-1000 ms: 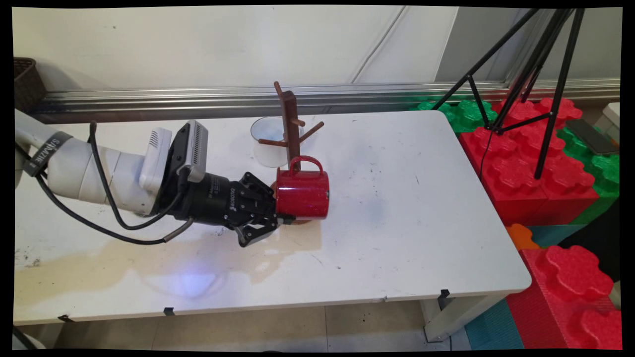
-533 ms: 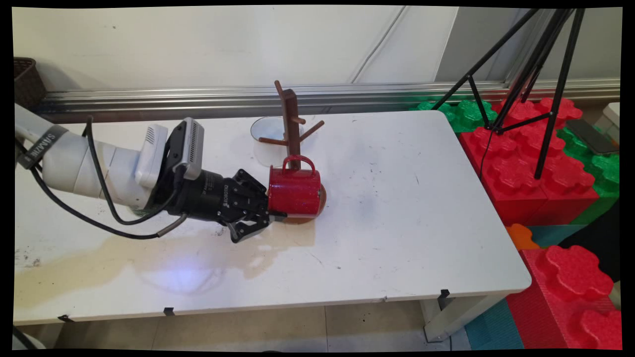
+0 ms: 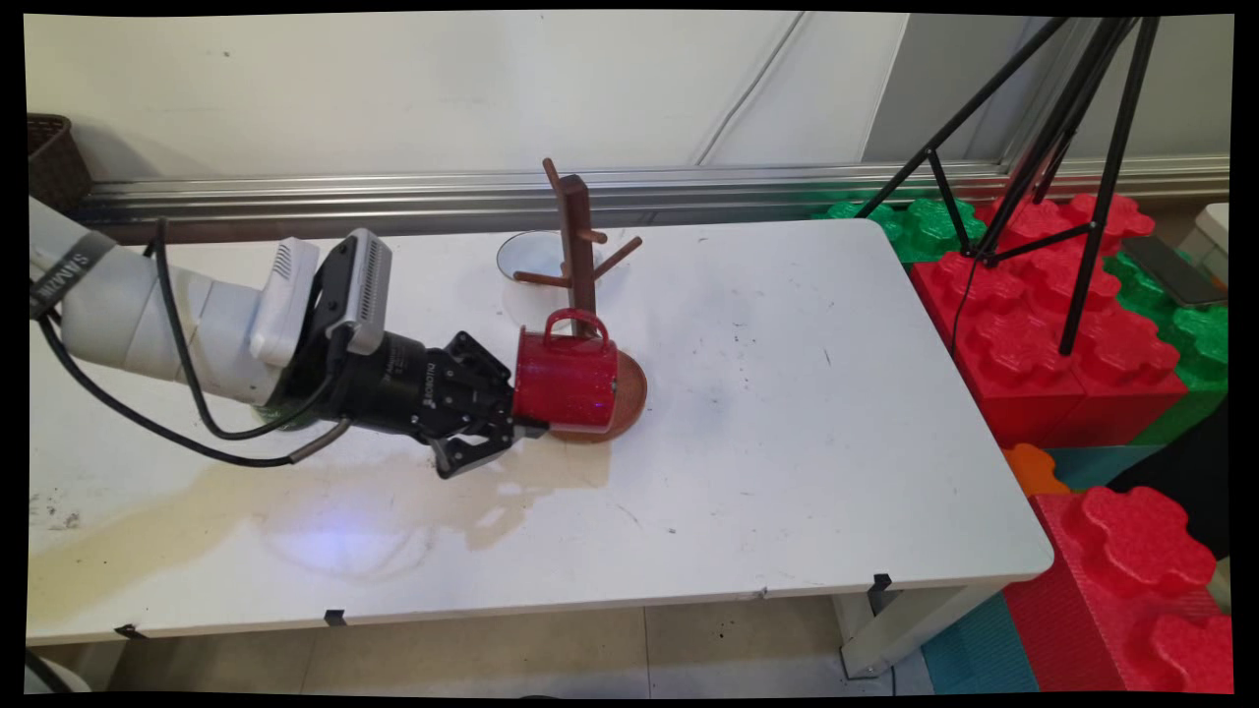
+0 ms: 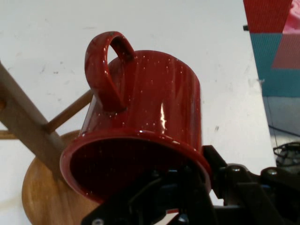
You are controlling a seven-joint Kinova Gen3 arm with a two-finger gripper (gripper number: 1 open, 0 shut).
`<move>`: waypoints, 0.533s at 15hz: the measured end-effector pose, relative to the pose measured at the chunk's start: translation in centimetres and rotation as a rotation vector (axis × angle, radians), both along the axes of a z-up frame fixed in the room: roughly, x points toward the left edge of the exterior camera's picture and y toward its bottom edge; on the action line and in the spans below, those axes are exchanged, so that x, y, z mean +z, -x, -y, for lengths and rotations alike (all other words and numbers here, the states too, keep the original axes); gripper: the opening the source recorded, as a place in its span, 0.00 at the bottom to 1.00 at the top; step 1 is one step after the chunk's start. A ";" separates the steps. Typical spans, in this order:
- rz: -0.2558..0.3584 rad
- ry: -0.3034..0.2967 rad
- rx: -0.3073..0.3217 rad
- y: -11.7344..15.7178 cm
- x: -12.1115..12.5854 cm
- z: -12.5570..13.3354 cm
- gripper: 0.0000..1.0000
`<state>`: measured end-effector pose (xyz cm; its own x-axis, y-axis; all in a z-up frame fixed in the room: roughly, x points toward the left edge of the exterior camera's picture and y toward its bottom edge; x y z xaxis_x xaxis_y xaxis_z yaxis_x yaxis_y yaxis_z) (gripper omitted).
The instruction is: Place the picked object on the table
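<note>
One speckled red enamel mug (image 3: pixel 568 382) clamped sideways by end effector (image 3: pixel 521 421), beside wooden peg rack (image 3: pixel 580 258).

Wall: plain white wall (image 3: pixel 393 88), far side
Floor: pale beige tiles (image 3: pixel 590 654), near
Right: big red and green foam blocks (image 3: pixel 1062 324)

Red mug (image 3: pixel 566 382), wooden mug tree (image 3: pixel 580 265), white bowl (image 3: pixel 526 264), table (image 3: pixel 836 413).

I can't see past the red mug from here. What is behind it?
Behind the red mug, held sideways by the gripper, stand the wooden mug tree and its round base, partly covered. Farther back, a white cup.
</note>
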<state>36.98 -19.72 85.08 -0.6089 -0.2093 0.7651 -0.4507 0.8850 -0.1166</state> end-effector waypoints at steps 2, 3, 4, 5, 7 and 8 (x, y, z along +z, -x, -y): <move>0.017 -0.008 -0.009 -0.4 0.2 -0.2 0.00; 0.025 -0.013 -0.014 -0.6 0.2 -0.4 0.00; 0.032 -0.018 -0.019 -0.8 0.3 -0.6 0.00; 0.039 -0.024 -0.025 -1.0 0.4 -0.7 0.00; 0.055 -0.035 -0.037 -1.5 0.5 -1.0 0.00; 0.060 -0.038 -0.040 -1.6 0.5 -1.1 0.00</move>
<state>38.60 -18.58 85.61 -0.6616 -0.2121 0.7192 -0.4079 0.9066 -0.1079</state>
